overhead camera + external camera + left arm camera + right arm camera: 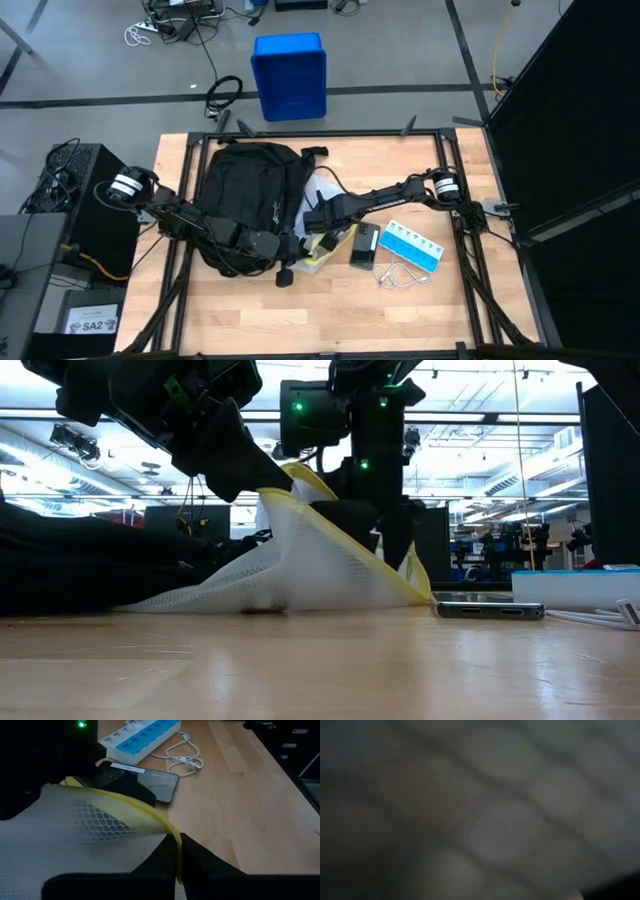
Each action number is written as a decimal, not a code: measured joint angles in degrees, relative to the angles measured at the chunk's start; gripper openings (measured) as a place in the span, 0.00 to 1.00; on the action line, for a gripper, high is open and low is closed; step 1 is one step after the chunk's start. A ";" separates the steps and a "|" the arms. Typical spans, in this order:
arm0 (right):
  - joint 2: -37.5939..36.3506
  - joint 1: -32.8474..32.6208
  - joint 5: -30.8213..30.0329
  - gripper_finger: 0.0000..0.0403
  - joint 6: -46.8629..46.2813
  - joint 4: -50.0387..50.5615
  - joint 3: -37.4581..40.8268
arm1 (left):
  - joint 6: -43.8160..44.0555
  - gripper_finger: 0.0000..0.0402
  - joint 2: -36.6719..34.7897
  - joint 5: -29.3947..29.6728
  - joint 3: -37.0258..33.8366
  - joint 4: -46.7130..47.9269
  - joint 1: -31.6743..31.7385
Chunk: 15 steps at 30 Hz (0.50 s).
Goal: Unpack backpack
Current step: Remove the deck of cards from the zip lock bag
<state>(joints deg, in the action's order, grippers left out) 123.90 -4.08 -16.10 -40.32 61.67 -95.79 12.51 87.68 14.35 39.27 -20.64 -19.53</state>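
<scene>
A: Where does the backpack [245, 195] lie?

B: On the left half of the wooden table [500, 310], a black rounded mass lying flat, its top toward the far edge. In the low view it shows only as a dark heap at the left [70, 570].

A: And what lies just beside it?

B: A white mesh pouch [290, 565] with a yellow zip edge, at the backpack's right side. The left gripper [180, 865] is clamped on that yellow edge and holds it raised, so the mesh hangs like a tent down to the wood.

A: The right gripper?

B: The right gripper [318, 222] sits over the pouch from the other side, jaws spread wide. Its wrist camera is filled by blurred mesh; whether it touches the pouch cannot be told.

A: What else is on the surface?

B: A dark phone [150, 782] lies flat next to the pouch. Beyond it, a blue and white pill organiser [415, 246], with a coiled white cable [398, 274] in front. The rest of the light wood is bare planking.

A: And the room?

B: From above: a grey floor, a blue bin [289, 75] beyond the far edge, loose cables, a black computer case [85, 200] at the left and a dark screen panel [570, 110] at the right. The level view shows a large hall with ceiling strip lights.
</scene>
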 joint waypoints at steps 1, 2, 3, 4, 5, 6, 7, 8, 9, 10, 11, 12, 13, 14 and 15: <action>-0.02 -0.04 -0.57 0.99 -0.41 0.63 0.00 | 0.00 0.00 0.00 0.00 0.00 0.00 0.00; -0.07 -0.06 -0.77 0.99 -0.67 0.74 0.16 | 0.00 0.00 0.00 0.02 0.00 0.00 0.00; -0.13 -0.06 -0.72 0.99 -1.24 0.67 0.52 | 0.00 0.00 0.00 0.00 0.00 0.00 0.00; -0.17 -0.06 -0.64 0.99 -1.62 0.65 1.03 | 0.00 0.00 0.00 0.00 0.00 0.00 0.00; -0.20 -0.06 -0.50 0.98 -1.92 0.69 1.64 | 0.02 0.00 0.00 0.00 0.00 0.00 0.00; -0.18 -0.06 -0.34 0.98 -2.10 0.67 2.32 | 0.00 0.00 0.00 0.00 0.00 0.00 0.00; -0.02 -0.06 -0.17 0.98 -2.32 0.47 2.81 | 0.00 0.00 0.00 0.00 0.00 0.00 0.00; 0.24 -0.06 0.11 0.98 -2.36 0.02 3.12 | 0.01 0.00 0.00 0.00 0.00 0.00 0.00; 0.32 0.01 0.46 0.98 -2.52 -0.37 3.51 | 0.01 0.00 0.00 0.00 0.00 0.00 0.00; 0.32 0.14 0.77 0.98 -2.57 -0.77 4.05 | 0.00 0.00 0.00 0.00 0.00 0.00 0.00; 0.22 0.39 1.26 0.99 -2.63 -1.79 4.74 | 0.01 0.00 0.00 0.00 0.00 0.00 0.00; 0.17 0.61 1.82 0.99 -2.58 -2.91 5.38 | 0.00 0.00 0.00 0.01 0.00 0.00 -0.01; 0.17 0.82 2.29 0.99 -2.56 -3.56 5.56 | 0.00 0.00 0.00 0.00 0.00 0.00 0.00; 0.20 1.04 2.68 0.99 -2.51 -3.81 5.53 | 0.01 0.00 0.00 0.00 0.00 0.00 0.00; 0.22 1.25 2.93 0.98 -2.49 -4.16 5.53 | 0.05 0.00 0.00 0.02 0.00 0.00 0.00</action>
<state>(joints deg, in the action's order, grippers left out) 124.12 -2.84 -13.16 -42.81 57.52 -90.26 12.56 87.68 14.37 39.27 -20.64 -19.53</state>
